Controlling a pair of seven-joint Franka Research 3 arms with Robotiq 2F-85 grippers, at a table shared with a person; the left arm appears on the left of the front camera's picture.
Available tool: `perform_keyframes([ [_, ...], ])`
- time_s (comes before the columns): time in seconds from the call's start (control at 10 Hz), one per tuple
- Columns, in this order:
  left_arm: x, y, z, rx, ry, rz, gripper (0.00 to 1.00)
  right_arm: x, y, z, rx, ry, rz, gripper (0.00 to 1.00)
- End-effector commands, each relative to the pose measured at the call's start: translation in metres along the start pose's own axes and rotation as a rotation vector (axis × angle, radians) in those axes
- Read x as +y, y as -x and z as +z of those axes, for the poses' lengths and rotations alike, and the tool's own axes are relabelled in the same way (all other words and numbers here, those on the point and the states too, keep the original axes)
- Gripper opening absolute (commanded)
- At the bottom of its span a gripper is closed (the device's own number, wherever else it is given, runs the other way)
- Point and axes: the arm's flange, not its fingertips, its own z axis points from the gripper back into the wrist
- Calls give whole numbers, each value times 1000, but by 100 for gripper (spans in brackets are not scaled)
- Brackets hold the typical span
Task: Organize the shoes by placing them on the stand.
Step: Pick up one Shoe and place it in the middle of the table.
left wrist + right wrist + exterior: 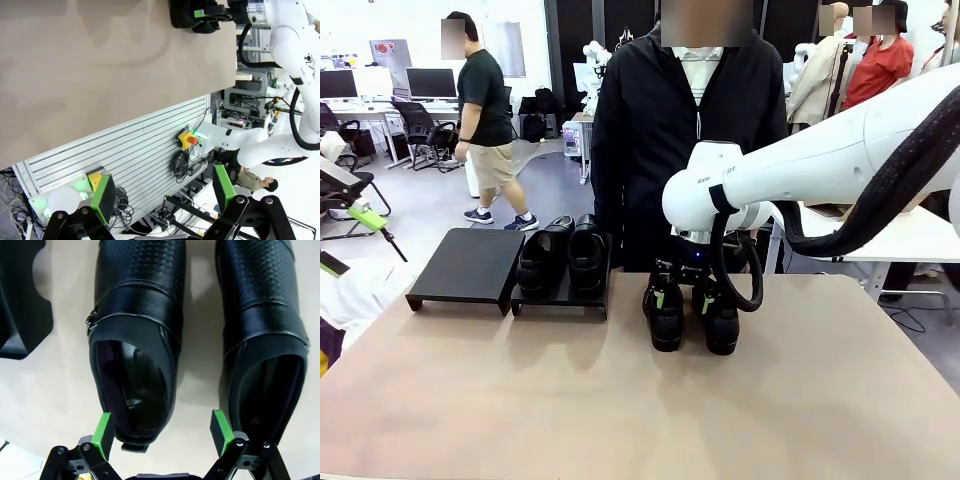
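Stand [450, 272]: two black platforms side by side, far left on the table [620, 420].
- Left platform [480, 255] is bare.
- Right platform [560, 302] carries two shoes [565, 250], side by side.

Two more shoes sit on the table just right of the stand: left shoe [665, 320] and right shoe [722, 328], close together with a narrow gap between. A person [680, 130] stands at the far side behind them.

Right gripper [682, 298] is down over the table pair. In the right wrist view its jaws are spread. One pad [103, 432] sits outside the left shoe's heel and the other sits in the gap toward the right shoe. Nothing is pinched; cannot tell whether the pads touch leather.

Left gripper [162, 195] is spread and empty, off the table's near edge.

Step, as I judge it: taking hold of the third shoe, with the task about half done.

The next move calls for:
- closing on the heel
- lifting clear of the neighbouring shoe
- carrying it left past the loaded platform
- setting it flat on the bare one, to one side so a second shoe fits
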Motion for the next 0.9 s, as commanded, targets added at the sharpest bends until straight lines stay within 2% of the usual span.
perform_keyframes([
  [0.0, 0, 2, 2, 7, -1, 6, 100, -1, -5, 6, -7, -48, 10, 100],
  [0.2, 0, 2, 2, 7, -1, 6, 100, 0, -8, 7, -17, -54, 10, 100],
  [0.3, 0, 2, 2, 7, -1, 6, 100, 0, -9, 7, -34, -52, 10, 80],
  [0.4, 0, 2, 2, 7, -1, 6, 100, -1, -10, 6, -43, -39, 2, 22],
  [0.5, 0, 2, 2, 7, -1, 6, 100, -1, -10, 6, -58, -46, 2, 0],
  [0.6, 0, 2, 2, 7, -1, 6, 100, -2, -11, 6, -90, -47, -7, 0],
  [0.8, 0, 2, 2, 7, -1, 6, 100, -4, -12, 3, -86, -46, -21, 0],
])
